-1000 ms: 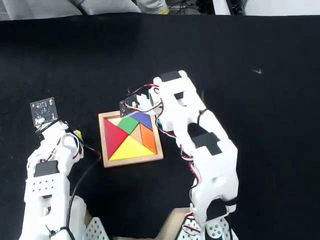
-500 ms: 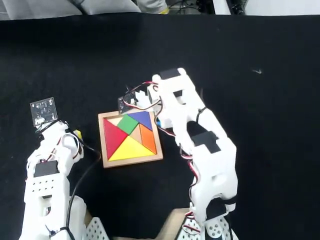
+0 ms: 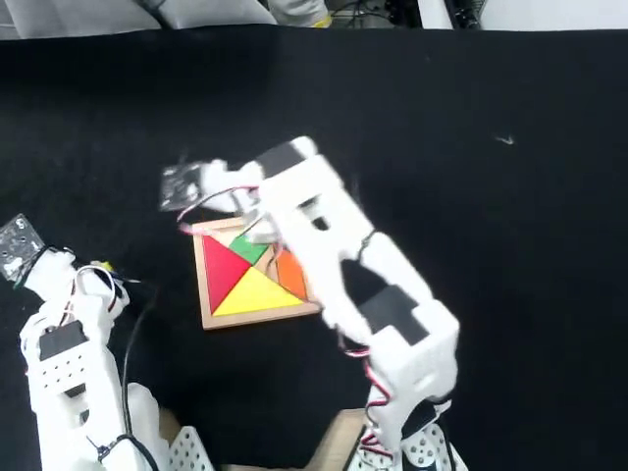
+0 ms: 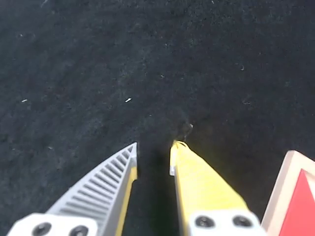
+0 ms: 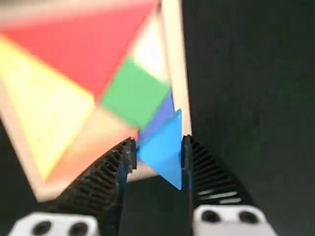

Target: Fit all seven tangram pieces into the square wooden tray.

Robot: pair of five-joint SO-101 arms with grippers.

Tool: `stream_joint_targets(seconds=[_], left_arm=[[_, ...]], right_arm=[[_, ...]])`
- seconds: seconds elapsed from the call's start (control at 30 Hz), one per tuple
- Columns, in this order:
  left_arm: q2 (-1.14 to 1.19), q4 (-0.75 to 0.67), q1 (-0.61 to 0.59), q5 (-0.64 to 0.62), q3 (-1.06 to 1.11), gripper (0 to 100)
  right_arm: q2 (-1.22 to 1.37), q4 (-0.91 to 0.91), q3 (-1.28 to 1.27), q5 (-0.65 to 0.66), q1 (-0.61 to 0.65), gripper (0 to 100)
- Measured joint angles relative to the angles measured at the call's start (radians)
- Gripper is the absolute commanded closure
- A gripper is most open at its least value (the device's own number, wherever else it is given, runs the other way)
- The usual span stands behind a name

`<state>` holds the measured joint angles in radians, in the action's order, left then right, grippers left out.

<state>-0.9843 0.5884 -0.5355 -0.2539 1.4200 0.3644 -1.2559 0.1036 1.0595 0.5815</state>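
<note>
The square wooden tray (image 3: pixel 260 316) lies mid-table, holding a red triangle (image 3: pixel 224 270), a yellow triangle (image 3: pixel 257 292), a green square (image 3: pixel 250 251) and an orange piece (image 3: pixel 290 275). My right gripper (image 5: pixel 157 147) is shut on a light blue triangle (image 5: pixel 165 152), held just above the tray (image 5: pixel 173 59) near its edge, over a purple piece (image 5: pixel 160 118) and the green square (image 5: pixel 134 93). In the high view the right arm (image 3: pixel 294 196) covers the tray's far side. My left gripper (image 4: pixel 154 146) hangs over bare cloth beside the tray's corner (image 4: pixel 288 187), slightly open and holding nothing.
Black cloth covers the whole table (image 3: pixel 491 245), with wide free room right of and beyond the tray. The left arm (image 3: pixel 69 334) stands at the near left, and both arm bases sit at the near edge.
The right arm has swung left across the tray's far side. The left arm has drawn away to the left, farther from the tray.
</note>
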Motion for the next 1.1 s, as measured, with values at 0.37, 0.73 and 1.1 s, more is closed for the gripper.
stream_joint_targets(seconds=[0.37,0.73,1.1], left_arm=[[0.0,0.0,0.02,0.002,0.0,88],[0.0,0.0,0.026,0.014,0.0,88],[0.0,0.0,0.026,0.014,0.0,88]], right_arm=[[0.192,0.092,0.137,-0.078,0.132,86.5],[0.282,0.0,0.27,-0.089,0.132,86.4],[0.282,-0.018,0.272,-0.097,0.132,70.8]])
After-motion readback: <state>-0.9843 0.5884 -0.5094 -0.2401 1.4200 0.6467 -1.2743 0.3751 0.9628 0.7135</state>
